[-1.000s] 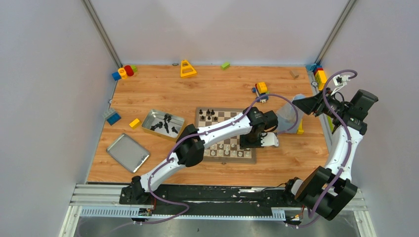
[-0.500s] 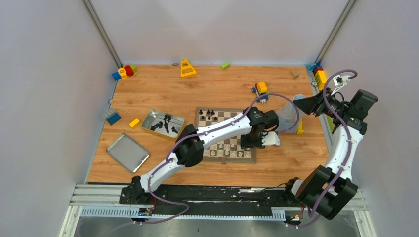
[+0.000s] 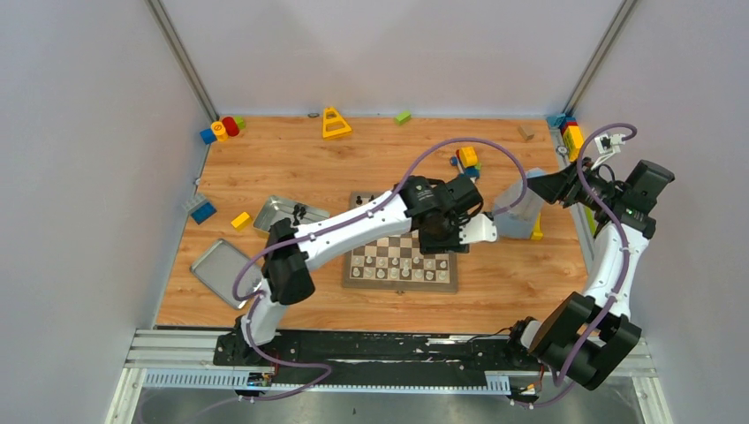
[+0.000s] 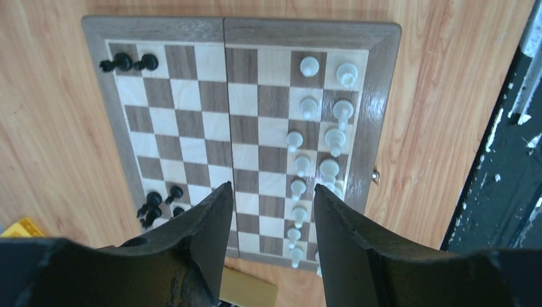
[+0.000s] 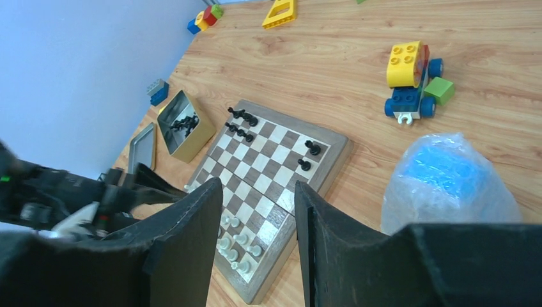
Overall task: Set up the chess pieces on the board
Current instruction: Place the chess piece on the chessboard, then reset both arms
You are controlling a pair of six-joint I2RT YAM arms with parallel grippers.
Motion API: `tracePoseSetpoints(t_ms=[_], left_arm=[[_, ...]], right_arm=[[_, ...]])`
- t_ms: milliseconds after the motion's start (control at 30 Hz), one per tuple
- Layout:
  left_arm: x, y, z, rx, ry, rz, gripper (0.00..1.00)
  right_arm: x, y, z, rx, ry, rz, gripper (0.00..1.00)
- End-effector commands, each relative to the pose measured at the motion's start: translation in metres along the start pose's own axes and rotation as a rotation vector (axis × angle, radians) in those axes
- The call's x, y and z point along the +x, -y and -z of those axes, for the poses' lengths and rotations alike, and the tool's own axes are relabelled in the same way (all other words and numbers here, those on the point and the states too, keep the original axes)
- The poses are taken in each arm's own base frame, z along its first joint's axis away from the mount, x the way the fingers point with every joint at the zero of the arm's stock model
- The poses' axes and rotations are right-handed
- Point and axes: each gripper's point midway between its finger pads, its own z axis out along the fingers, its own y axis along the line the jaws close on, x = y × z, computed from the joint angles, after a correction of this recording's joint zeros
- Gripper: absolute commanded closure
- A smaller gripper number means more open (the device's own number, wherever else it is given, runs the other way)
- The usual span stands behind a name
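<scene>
1. Top external view: we list one flat square wooden chessboard with dark brown and cream checks point(image 3: 397, 286). It lies flat near the middle of the wooden counter point(image 3: 353, 155), in front of the arm bases.
2. Pale silvery-white chess pieces point(image 4: 333, 136): we count two rows standing on the board along the edge nearest the arm bases. They are too small for us to tell the figures apart.
3. Black chess pieces point(image 4: 148, 62): a pair stands at one far corner of the board, and a small cluster stands near the other far corner. More lie in the open silver metal tin point(image 5: 192, 146) left of the board.
4. Flat silver lid point(image 3: 216, 269): on the counter, nearer the bases than the tin and apart from it.
5. Left claw point(image 4: 271, 192): hangs above the board, released, with nothing between its fingers.
6. Right claw point(image 5: 257, 188): released and empty. It is raised to the right of the board, near a crumpled clear plastic bag with something blue inside point(image 5: 447, 185).
7. Colourful toy blocks point(image 5: 412, 80): we note a yellow, blue and green cluster beyond the board, with others along the counter's far edge.
</scene>
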Motion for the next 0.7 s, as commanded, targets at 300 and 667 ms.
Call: tracePoseSetpoints(t_ms=[300,667], left_arm=[[0.069,-0.108,0.119,-0.373,0.332,0.358,0.27],[0.225,-0.174,0.222,-0.733,0.496,0.824,0.0]], right_arm=[[-0.033,0.016,-0.007,0.137,0.02,0.177,0.35],[-0.045,0.013,-0.01,0.19,0.036,0.222,0.0]])
